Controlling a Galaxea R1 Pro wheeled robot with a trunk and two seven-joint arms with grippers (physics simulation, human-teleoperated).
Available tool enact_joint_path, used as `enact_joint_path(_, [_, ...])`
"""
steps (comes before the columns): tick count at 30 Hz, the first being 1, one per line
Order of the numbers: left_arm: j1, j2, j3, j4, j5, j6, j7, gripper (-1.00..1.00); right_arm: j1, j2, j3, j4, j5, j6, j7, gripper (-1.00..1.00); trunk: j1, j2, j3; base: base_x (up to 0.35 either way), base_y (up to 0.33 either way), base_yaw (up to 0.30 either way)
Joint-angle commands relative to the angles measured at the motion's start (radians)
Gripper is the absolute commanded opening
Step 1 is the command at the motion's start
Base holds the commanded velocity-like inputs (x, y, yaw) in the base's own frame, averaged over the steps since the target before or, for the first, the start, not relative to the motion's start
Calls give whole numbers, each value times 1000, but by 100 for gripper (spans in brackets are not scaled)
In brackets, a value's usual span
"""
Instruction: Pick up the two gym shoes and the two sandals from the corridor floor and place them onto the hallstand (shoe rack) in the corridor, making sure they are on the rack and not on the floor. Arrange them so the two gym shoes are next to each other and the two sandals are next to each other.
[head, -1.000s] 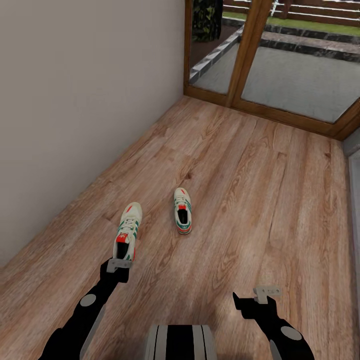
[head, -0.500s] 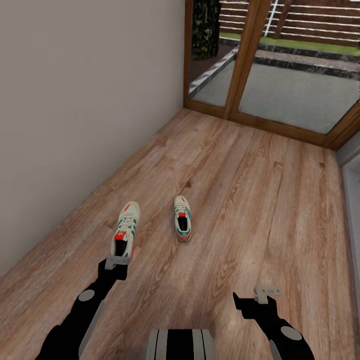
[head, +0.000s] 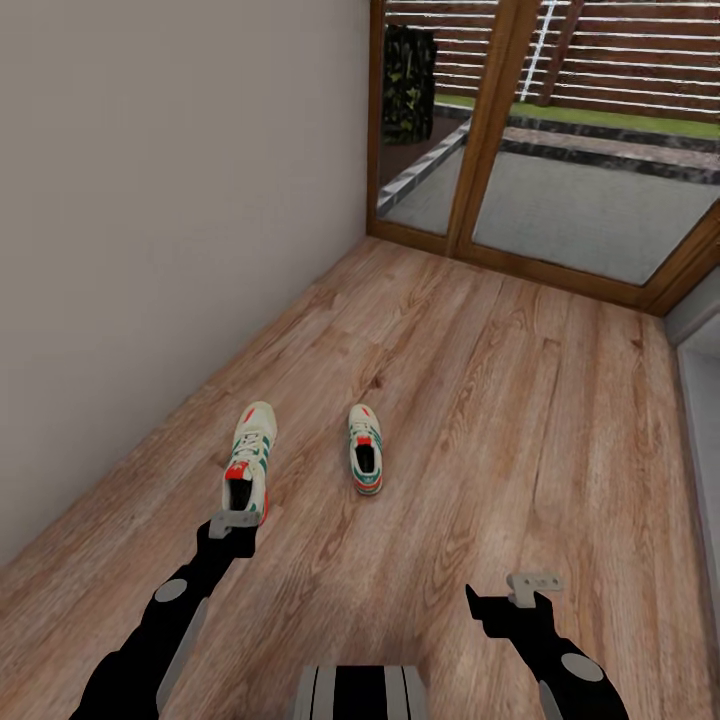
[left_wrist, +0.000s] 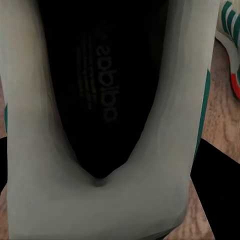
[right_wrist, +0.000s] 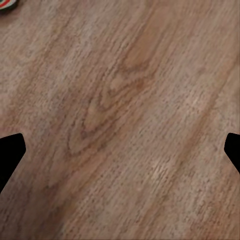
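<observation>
Two white gym shoes with green stripes and red-orange patches are in the head view. The left gym shoe (head: 248, 458) hangs heel-first from my left gripper (head: 232, 524), which is shut on its heel. In the left wrist view the shoe's dark inside (left_wrist: 100, 85) lies between the two black fingers (left_wrist: 215, 195). The other gym shoe (head: 365, 462) lies on the corridor floor (head: 480, 400), toe pointing away, and its edge appears in the left wrist view (left_wrist: 231, 45). My right gripper (head: 520, 592) is open over bare planks (right_wrist: 125, 125). The sandals and hallstand are out of view.
A plain wall (head: 150, 250) runs along the left. A wood-framed glass door (head: 560, 200) closes the far end. A pale grey edge (head: 700, 400) borders the floor at the right. My own base (head: 360, 692) is at the near edge.
The camera has risen and the picture shifted. The shoe on the floor slid down the picture, while the left shoe stayed with my left gripper, lifted along with it.
</observation>
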Motion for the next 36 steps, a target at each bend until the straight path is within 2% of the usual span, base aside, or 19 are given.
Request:
enact_joint_path(1, [0,1,-1,-2,5,6,-2,-100,0,0,0,-1,0,5,0,100,0,0,1,0,0,0])
enact_joint_path(7, [0,1,-1,-2,5,7,-2,-100,0,0,0,-1,0,5,0,100,0,0,11,113,67,0])
enact_joint_path(24, [0,1,-1,-2,5,7,-2,-100,0,0,0,-1,0,5,0,100,0,0,39,276,182,0])
enact_joint_path(31, [0,1,-3,-2,5,7,-2,-100,0,0,0,-1,1,5,0,100,0,0,46,251,27,0])
enact_joint_path(36, [0,4,-3,-2,6,7,-10,-100,0,0,0,-1,1,5,0,100,0,0,46,22,0,0])
